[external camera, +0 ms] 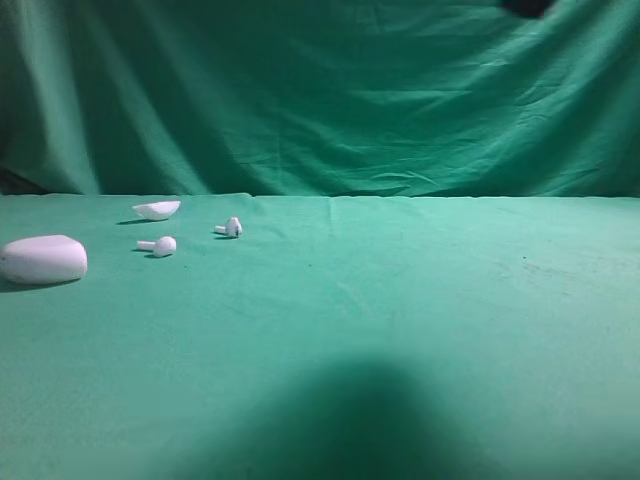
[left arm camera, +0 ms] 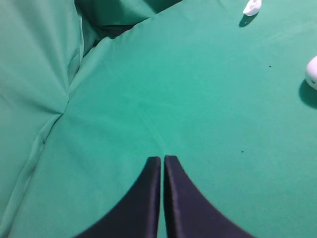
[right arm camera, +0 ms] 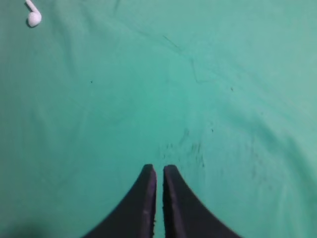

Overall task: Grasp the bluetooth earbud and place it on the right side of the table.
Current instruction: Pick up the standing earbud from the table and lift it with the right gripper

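The bluetooth earbud (external camera: 231,228) lies far left on the tabletop (external camera: 420,300) — near its twin earbud (external camera: 160,245) and the case (external camera: 43,259). Both claws — left claw (left arm camera: 162,159), right claw (right arm camera: 159,169) — are closed, empty.

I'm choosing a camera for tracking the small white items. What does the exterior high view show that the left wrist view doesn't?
Only the exterior high view shows both earbuds: the bluetooth earbud with a dark speck and the plain twin earbud, along with the whole oval case.

Only the left wrist view shows the left gripper, jaws closed and holding nothing, above bare cloth.

Both show the green table, the open lid-like white piece and at least part of the case, which the wrist view cuts off at its right edge.
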Controlling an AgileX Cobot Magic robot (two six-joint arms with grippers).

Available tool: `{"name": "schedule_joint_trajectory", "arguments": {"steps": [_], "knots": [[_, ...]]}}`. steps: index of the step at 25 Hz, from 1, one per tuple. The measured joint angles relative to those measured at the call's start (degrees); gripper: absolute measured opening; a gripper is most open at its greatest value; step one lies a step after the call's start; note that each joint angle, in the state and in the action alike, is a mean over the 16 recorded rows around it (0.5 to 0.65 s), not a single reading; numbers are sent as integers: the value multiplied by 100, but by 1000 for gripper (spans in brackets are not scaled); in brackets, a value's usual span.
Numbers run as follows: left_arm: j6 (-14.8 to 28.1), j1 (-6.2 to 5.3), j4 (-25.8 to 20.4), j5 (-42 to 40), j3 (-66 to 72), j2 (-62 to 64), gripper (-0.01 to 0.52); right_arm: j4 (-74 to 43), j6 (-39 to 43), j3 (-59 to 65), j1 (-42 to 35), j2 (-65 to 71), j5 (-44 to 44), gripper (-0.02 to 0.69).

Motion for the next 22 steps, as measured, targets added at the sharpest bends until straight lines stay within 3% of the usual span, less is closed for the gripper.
{"name": "schedule_joint_trajectory", "arguments": {"steps": [10, 22], "knots": [[0, 0, 0, 0, 0, 0, 0, -865, 837, -3022, 1208, 2874, 1067, 80], [0, 0, 0, 0, 0, 0, 0, -1002, 1120, -5936, 1734, 5554, 1648, 330]]}}
